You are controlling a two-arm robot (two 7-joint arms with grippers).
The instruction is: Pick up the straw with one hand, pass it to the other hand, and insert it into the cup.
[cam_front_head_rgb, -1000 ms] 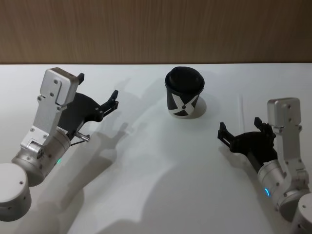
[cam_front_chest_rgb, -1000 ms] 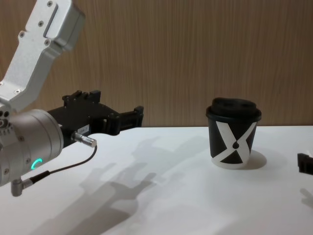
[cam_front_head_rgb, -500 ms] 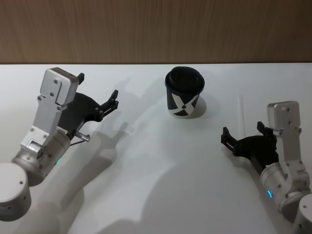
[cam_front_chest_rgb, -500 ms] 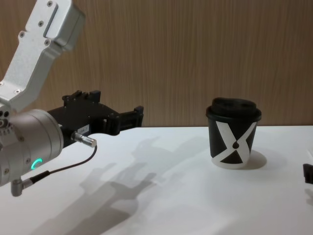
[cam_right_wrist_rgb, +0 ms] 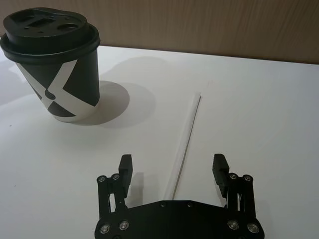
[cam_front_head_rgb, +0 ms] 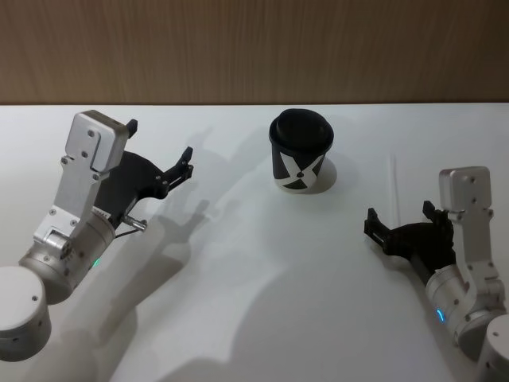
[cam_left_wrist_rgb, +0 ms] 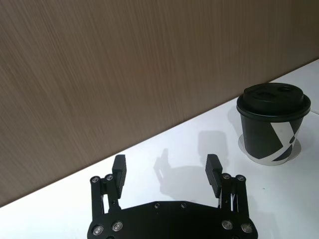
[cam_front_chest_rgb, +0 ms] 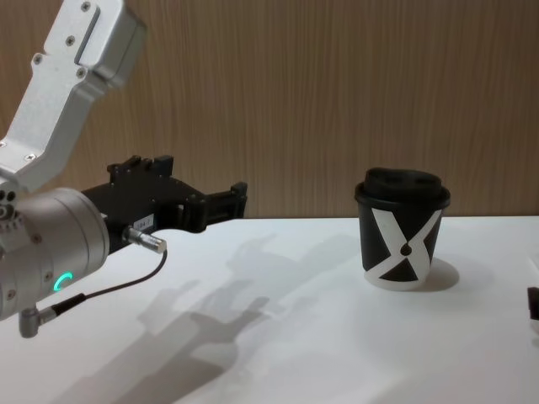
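Observation:
The thin white straw [cam_right_wrist_rgb: 187, 134] lies flat on the table to the right of the cup, and it is also faintly visible as a pale line [cam_front_head_rgb: 393, 179] from the head. The black cup [cam_front_head_rgb: 300, 155] with a white X mark and domed lid stands upright at the middle back [cam_front_chest_rgb: 402, 231] [cam_left_wrist_rgb: 273, 127] [cam_right_wrist_rgb: 57, 69]. My right gripper [cam_front_head_rgb: 400, 213] is open, hovering over the near end of the straw, which runs out between its fingers [cam_right_wrist_rgb: 172, 162]. My left gripper [cam_front_head_rgb: 159, 139] is open and holds nothing, well left of the cup [cam_left_wrist_rgb: 165, 164] [cam_front_chest_rgb: 202, 181].
The white table [cam_front_head_rgb: 254, 278] stretches wide between the two arms. A wood-panelled wall [cam_front_head_rgb: 254, 48] closes off its far edge. A thin dark cable [cam_front_chest_rgb: 109, 286] loops under my left wrist.
My right gripper has shifted to the right and slightly nearer, coming into line with the straw. The left arm, the cup and the straw have stayed put.

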